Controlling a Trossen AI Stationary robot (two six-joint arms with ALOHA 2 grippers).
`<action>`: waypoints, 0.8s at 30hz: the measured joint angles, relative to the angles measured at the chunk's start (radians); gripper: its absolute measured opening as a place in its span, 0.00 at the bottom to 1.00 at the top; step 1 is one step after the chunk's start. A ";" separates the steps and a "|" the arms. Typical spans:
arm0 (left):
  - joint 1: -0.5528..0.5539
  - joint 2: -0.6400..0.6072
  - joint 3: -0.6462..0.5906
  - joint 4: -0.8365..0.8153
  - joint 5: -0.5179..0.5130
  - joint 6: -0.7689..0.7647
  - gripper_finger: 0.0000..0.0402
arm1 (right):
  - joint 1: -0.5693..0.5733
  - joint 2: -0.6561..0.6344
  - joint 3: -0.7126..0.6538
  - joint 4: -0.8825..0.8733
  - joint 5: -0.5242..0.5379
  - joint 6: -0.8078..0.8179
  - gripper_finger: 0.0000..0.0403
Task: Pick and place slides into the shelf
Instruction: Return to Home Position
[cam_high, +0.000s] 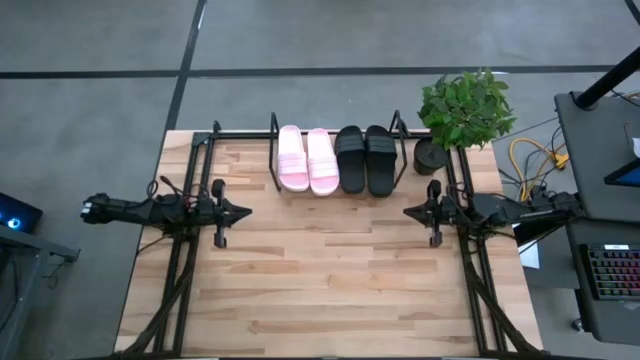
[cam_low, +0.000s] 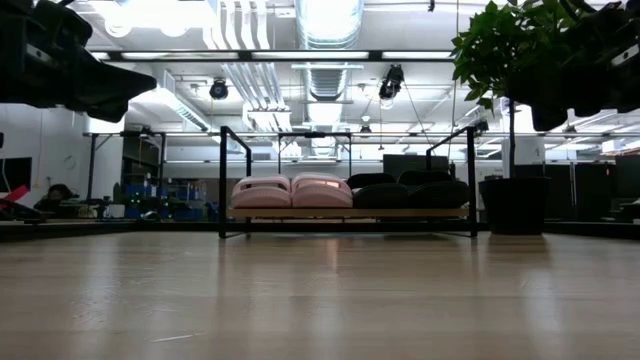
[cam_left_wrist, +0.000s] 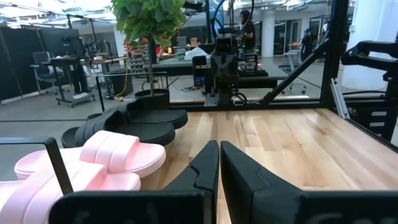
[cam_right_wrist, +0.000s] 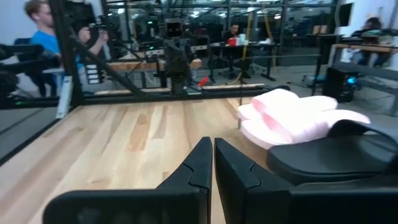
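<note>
The wooden table (cam_high: 330, 290) takes up most of the floor here, and the shelf (cam_high: 274, 160) stands along its far edge. A potted plant (cam_high: 465, 105) sits at the far right corner, just beside the shelf. On the shelf, two black slides (cam_high: 364, 160) lie on the right and two pink slides (cam_high: 307, 160) on the left. The left gripper (cam_high: 243, 211) hangs at the table's left side and the right gripper (cam_high: 407, 211) at its right, each with its fingers pressed together.
</note>
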 joint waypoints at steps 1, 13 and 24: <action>0.000 0.002 0.000 -0.001 0.000 0.000 0.00 | 0.000 0.004 0.000 -0.002 -0.012 0.002 0.02; 0.000 0.013 0.000 -0.004 0.000 -0.007 0.00 | 0.000 0.047 0.000 0.037 -0.016 -0.056 0.02; 0.000 0.008 0.005 -0.027 0.001 -0.008 0.00 | 0.000 0.036 0.065 -0.093 -0.083 -0.061 0.02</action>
